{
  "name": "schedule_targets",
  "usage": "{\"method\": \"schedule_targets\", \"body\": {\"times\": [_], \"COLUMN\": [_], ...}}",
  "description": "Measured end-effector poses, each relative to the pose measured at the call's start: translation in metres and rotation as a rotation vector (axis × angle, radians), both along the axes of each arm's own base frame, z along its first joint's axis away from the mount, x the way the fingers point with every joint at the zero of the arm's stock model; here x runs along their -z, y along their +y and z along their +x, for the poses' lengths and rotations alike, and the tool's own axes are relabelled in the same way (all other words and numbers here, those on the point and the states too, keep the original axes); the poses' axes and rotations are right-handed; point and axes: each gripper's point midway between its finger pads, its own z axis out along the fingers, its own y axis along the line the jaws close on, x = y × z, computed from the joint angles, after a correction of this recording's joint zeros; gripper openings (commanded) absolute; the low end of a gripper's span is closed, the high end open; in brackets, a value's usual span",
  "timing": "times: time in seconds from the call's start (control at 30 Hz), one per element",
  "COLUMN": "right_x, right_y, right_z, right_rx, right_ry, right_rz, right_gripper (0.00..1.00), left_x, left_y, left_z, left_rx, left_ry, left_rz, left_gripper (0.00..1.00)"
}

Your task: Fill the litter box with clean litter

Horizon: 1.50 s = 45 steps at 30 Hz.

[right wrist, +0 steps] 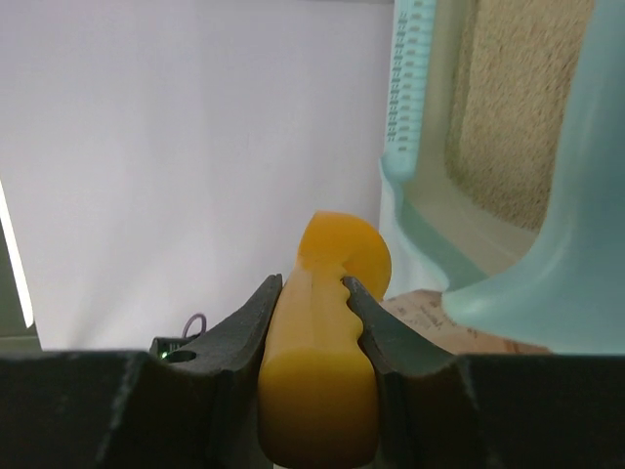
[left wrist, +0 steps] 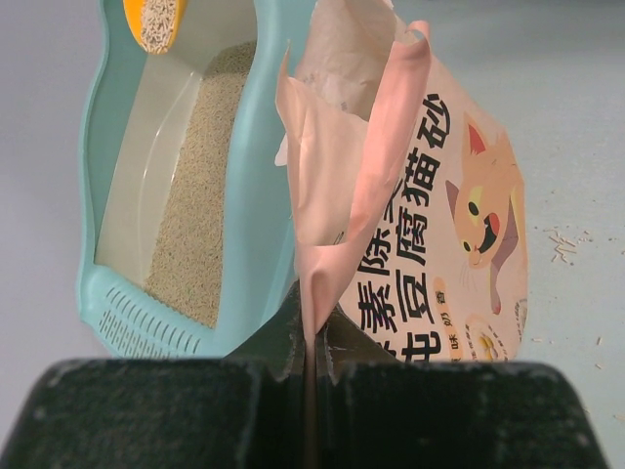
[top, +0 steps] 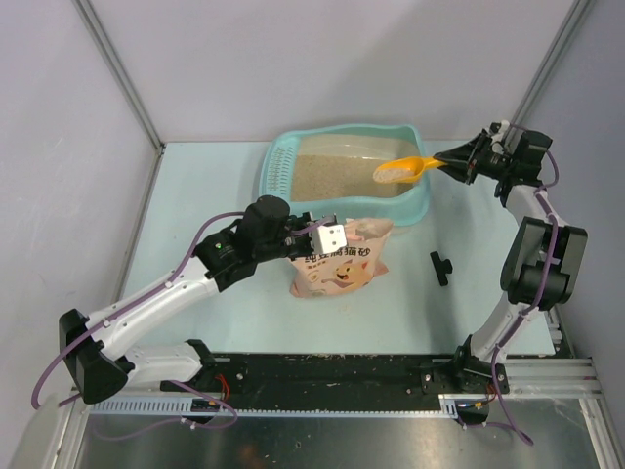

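The right jaws are clamping shut on the orange scoop (top: 410, 168), holding it loaded over the right end of the litter box (top: 281, 168), above the clean litter (top: 332, 178) lying inside; a wobble near that rim is risking a spill onto the table (top: 195, 186). The left jaws are pinching the bag (top: 342, 266) just in front of the box, where its thin edge may be slipping

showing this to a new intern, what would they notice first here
An orange scoop carrying litter, held by the right gripper above the teal litter box at the far side. Just in front, the left gripper pinches the top edge of an upright pink cartoon bag.
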Motion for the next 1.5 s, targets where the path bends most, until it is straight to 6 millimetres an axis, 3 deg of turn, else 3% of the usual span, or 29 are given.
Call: {"method": "schedule_targets", "body": {"times": [0.27, 0.6, 0.7, 0.8, 1.0, 1.13, 1.2, 1.3, 1.5], "right_x": [0.019, 0.022, 0.029, 0.029, 0.03, 0.014, 0.007, -0.01, -0.04], "right_y": [-0.019, -0.044, -0.042, -0.023, 0.042, 0.085, 0.097, 0.092, 0.045], "right_z": [0.052, 0.098, 0.106, 0.113, 0.118, 0.11, 0.101, 0.086, 0.058], "right_rx": [0.115, 0.354, 0.407, 0.44, 0.441, 0.399, 0.371, 0.371, 0.389], "right_ry": [-0.044, -0.09, -0.067, -0.066, -0.095, -0.193, -0.218, -0.252, -0.356], "right_rz": [-0.084, -0.251, -0.289, -0.344, -0.513, -0.595, -0.608, -0.627, -0.743], "right_gripper": [0.0, 0.0, 0.0, 0.0, 0.0, 0.0, 0.0, 0.0, 0.0], "left_x": [0.0, 0.001, 0.001, 0.0, -0.001, -0.001, -0.001, -0.001, -0.001], "left_y": [0.002, 0.002, 0.002, 0.002, 0.008, 0.01, 0.011, 0.012, 0.012], "left_z": [0.003, 0.005, 0.005, 0.005, 0.0, -0.007, -0.009, -0.013, -0.017], "left_rx": [-0.018, -0.027, -0.026, -0.025, -0.018, 0.0, 0.01, 0.021, 0.04], "left_ry": [-0.006, -0.009, -0.01, -0.011, -0.016, -0.021, -0.024, -0.026, -0.028], "left_rz": [0.007, 0.01, 0.011, 0.01, 0.01, 0.001, -0.004, -0.01, -0.015], "left_gripper": [0.0, 0.0, 0.0, 0.0, 0.0, 0.0, 0.0, 0.0, 0.0]}}
